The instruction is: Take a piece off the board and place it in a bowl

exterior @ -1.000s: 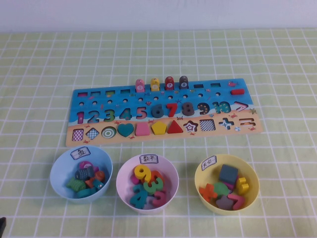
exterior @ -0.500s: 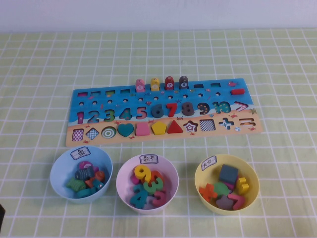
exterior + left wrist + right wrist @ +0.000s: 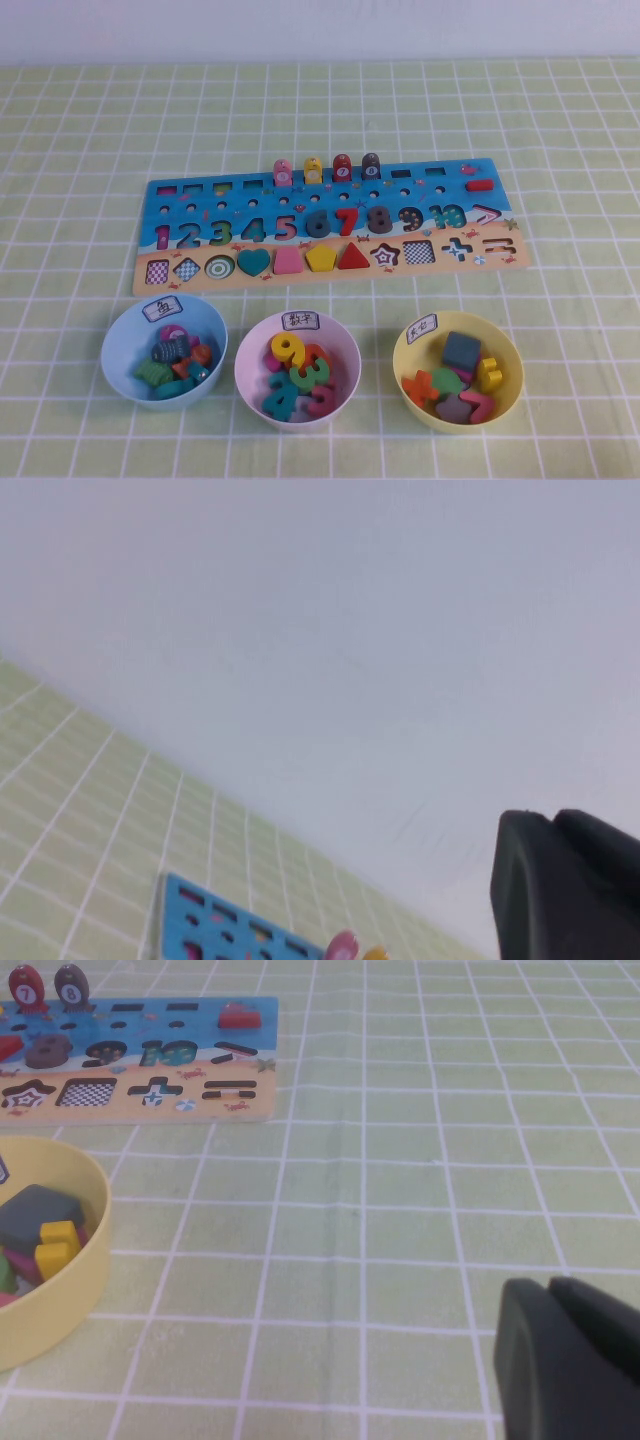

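The board [image 3: 330, 281] lies across the middle of the table. The pink piece [image 3: 288, 260] sits in its tan strip, between a teal heart and the yellow pentagon [image 3: 321, 258]. The pale yellow bowl [image 3: 512, 385] stands in front of the board at the right, labelled, with several pieces inside. Neither gripper shows in the high view. My left gripper [image 3: 550, 820] is shut and empty, raised and facing the wall, with the board's blue corner [image 3: 200, 920] below. My right gripper [image 3: 548, 1285] is shut and empty, low over the cloth to the right of the yellow bowl [image 3: 70, 1260].
A light blue bowl [image 3: 112, 372] and a pink bowl [image 3: 243, 385], both holding pieces, stand left of the yellow one. Several pegs [image 3: 327, 168] stand upright on the board's far edge. A green checked cloth [image 3: 560, 150] covers the table, with a white wall behind.
A dark bit of my left arm at the lower left corner of the high view has slid out of sight. Nothing on the table has moved.
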